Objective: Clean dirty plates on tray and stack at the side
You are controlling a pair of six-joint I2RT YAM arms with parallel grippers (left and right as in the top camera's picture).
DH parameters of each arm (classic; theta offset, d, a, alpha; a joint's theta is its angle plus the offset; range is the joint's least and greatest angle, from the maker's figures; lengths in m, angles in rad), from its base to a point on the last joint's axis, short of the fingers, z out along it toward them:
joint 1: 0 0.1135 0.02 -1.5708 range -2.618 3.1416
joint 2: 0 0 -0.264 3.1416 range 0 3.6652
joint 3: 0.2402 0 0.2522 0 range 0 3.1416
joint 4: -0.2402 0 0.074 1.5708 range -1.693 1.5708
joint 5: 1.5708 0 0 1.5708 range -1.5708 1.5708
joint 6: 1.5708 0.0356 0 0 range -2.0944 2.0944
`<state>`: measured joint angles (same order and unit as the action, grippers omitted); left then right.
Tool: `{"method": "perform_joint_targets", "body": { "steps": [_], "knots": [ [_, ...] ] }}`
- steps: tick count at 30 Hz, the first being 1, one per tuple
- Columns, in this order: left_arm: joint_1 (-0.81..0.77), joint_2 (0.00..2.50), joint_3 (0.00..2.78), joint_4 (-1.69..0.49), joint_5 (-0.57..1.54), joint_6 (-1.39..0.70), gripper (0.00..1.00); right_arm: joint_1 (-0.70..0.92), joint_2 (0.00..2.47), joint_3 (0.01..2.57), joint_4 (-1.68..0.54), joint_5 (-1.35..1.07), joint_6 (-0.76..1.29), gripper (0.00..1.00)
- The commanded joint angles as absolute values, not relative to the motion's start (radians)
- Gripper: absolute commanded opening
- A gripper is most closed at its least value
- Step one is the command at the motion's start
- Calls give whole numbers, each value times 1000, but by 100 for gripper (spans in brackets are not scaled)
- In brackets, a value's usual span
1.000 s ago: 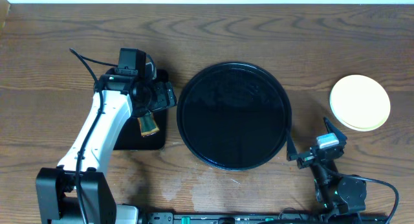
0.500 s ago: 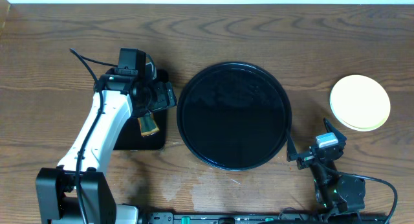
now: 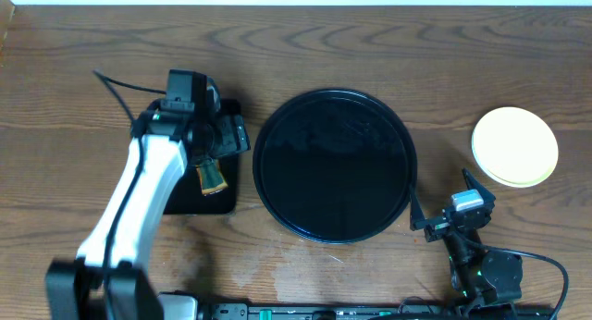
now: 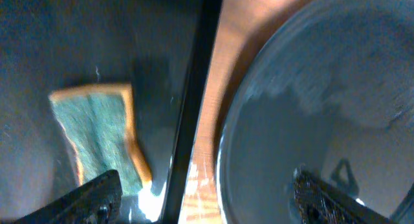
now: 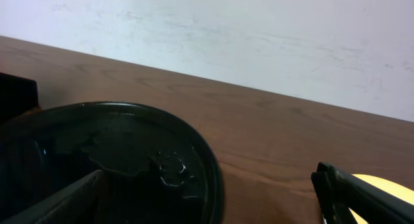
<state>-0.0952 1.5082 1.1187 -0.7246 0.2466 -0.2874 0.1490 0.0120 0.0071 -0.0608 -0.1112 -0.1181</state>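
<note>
The left gripper (image 4: 210,197), spread wide, is by the sponge (image 4: 100,136). The right gripper (image 5: 207,195) is spread too. The plates (image 3: 514,146) sit at 3 o'clock from the tray (image 3: 333,165).

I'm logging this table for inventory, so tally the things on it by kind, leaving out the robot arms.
Large round glossy black tray: 1
Small rectangular black tray: 1
Green and yellow sponge: 1
Pale yellow round plate: 1 showing; any beneath it cannot be counted
Total: 4
</note>
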Motion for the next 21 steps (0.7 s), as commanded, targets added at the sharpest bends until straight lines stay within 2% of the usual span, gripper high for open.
{"method": "perform_joint_targets", "body": {
  "steps": [1,6,12,21],
  "knots": [
    [-111,1321,1083,-608,143,-281,86,135,9,6,-65,-105,-129,99],
    [-111,1093,978,-418,38,-245,86,135,9,6,-65,-105,-129,99],
    [-49,780,721,-157,33,-164,86,135,9,6,-65,-105,-129,99],
    [4,377,379,10,-22,-165,86,135,9,6,-65,-105,-129,99]
  ]
}}
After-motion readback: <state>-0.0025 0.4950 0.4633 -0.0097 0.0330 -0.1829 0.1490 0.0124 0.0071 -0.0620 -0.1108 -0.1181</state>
